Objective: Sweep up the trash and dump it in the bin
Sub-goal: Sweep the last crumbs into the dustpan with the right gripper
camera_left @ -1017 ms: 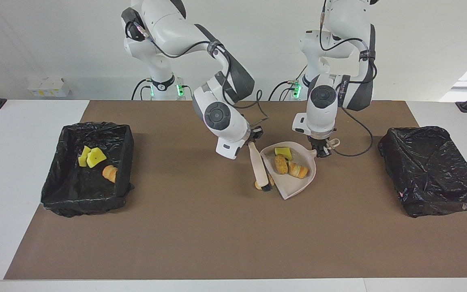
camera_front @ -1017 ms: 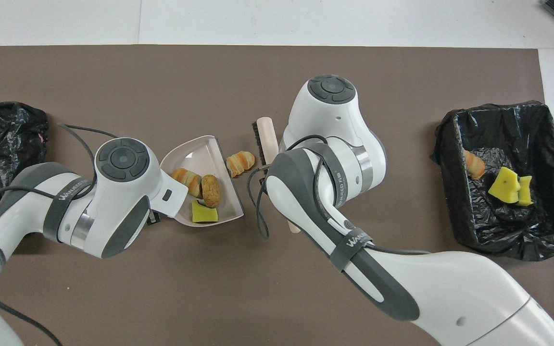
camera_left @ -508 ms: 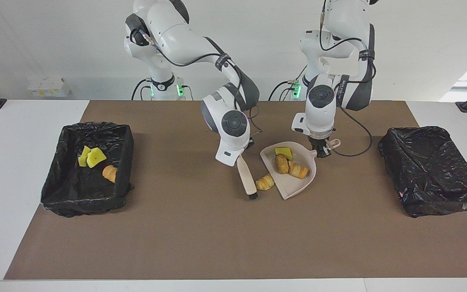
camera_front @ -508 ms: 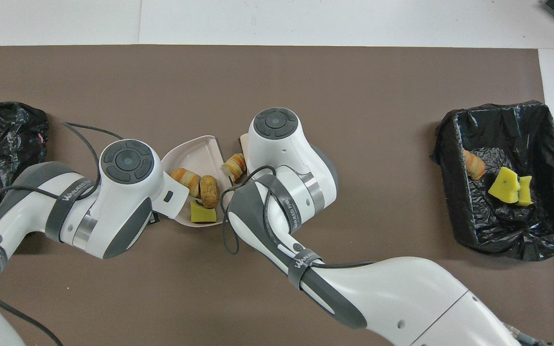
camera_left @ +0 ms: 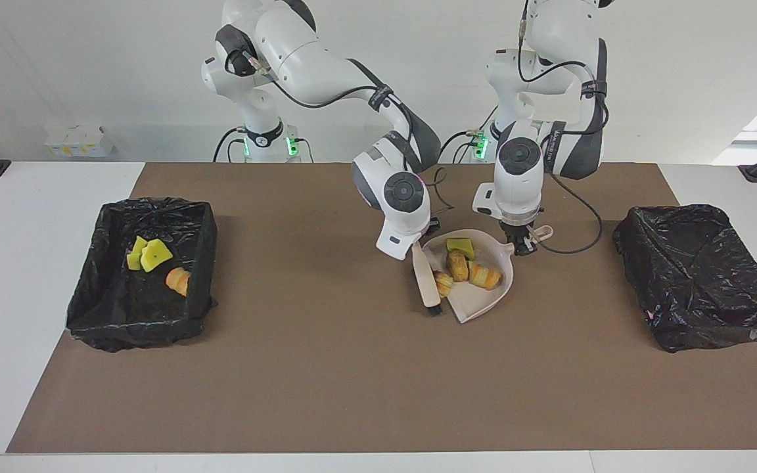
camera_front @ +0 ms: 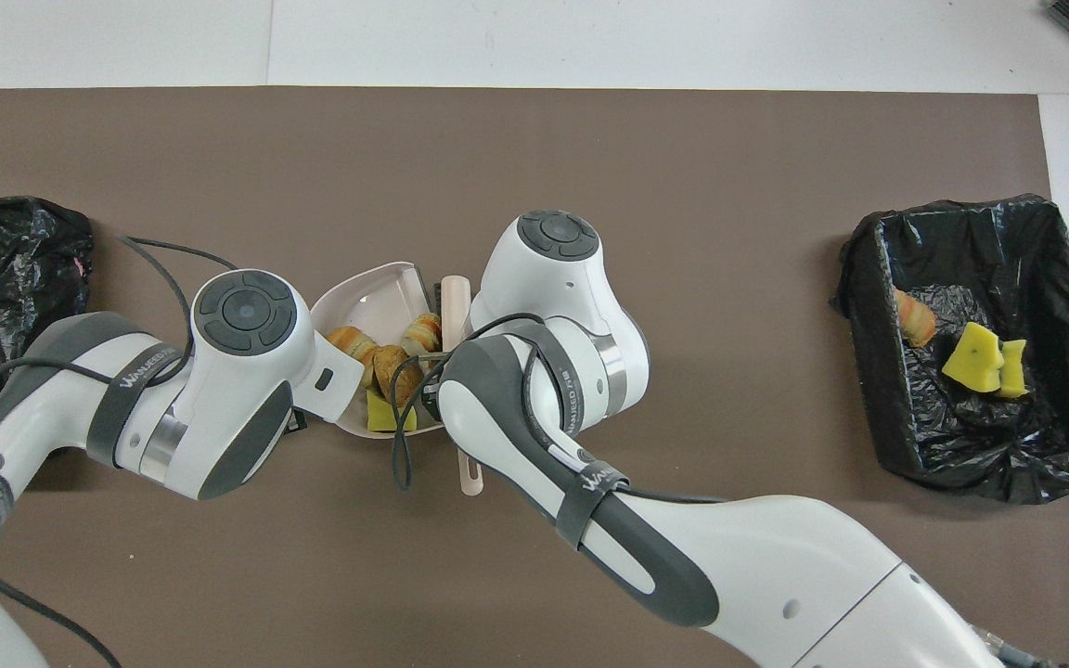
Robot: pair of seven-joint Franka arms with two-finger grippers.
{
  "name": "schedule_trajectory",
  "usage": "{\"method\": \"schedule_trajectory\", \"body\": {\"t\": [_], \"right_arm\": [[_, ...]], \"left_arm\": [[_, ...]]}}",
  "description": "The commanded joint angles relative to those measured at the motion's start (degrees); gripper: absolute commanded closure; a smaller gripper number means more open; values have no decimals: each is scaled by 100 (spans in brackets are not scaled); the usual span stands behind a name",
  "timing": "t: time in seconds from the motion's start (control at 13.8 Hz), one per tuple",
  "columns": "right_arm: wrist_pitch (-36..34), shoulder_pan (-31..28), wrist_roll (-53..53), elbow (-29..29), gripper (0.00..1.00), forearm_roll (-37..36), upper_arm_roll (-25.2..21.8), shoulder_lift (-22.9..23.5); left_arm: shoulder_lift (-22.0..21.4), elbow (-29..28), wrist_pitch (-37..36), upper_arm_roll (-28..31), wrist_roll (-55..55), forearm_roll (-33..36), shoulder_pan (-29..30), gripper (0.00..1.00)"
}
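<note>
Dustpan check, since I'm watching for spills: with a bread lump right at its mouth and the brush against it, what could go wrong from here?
1. The bread lump sits at the open lip of the dustpan, pinned there by the brush. If the brush pulls away first, the lump may roll back onto the mat.
2. The left tool grips only the handle's end, and the pan holds four scraps. Lifting it tilted mouth-down could spill them.

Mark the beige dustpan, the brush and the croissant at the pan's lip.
Beige plastic dustpan (camera_left: 478, 303): facing view, bare floor.
Beige-handled brush (camera_left: 426, 284): facing view, back.
Small golden croissant (camera_left: 444, 283): facing view, crust.
</note>
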Motion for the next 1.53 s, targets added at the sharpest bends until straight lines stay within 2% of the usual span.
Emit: {"method": "schedule_trajectory", "body": {"t": [0.0, 0.29, 0.65, 0.87, 1.23, 1.45], "right_arm": [[-163, -254, 85, -251, 100, 91, 67, -203], [441, 158, 367, -936, 100, 197, 76, -572], [838, 658, 858, -946, 100, 469, 85, -660], [734, 721, 1140, -981, 100, 496, 76, -809], [278, 388, 1570, -946, 100, 452, 59, -1037], [-84, 291, 2062, -963, 100, 76, 15, -1179]], "left_arm": [[16, -121, 256, 13, 120, 126, 222, 100], [16, -42, 291, 21, 629, 108, 302, 100], [-45, -164, 300, 13, 666, 108, 285, 100], [-19, -112, 326, 13, 710, 108, 311, 100], [7, -59, 423, 13, 850, 108, 478, 100], [-28, 37, 415, 13, 1044, -24, 593, 100]]}}
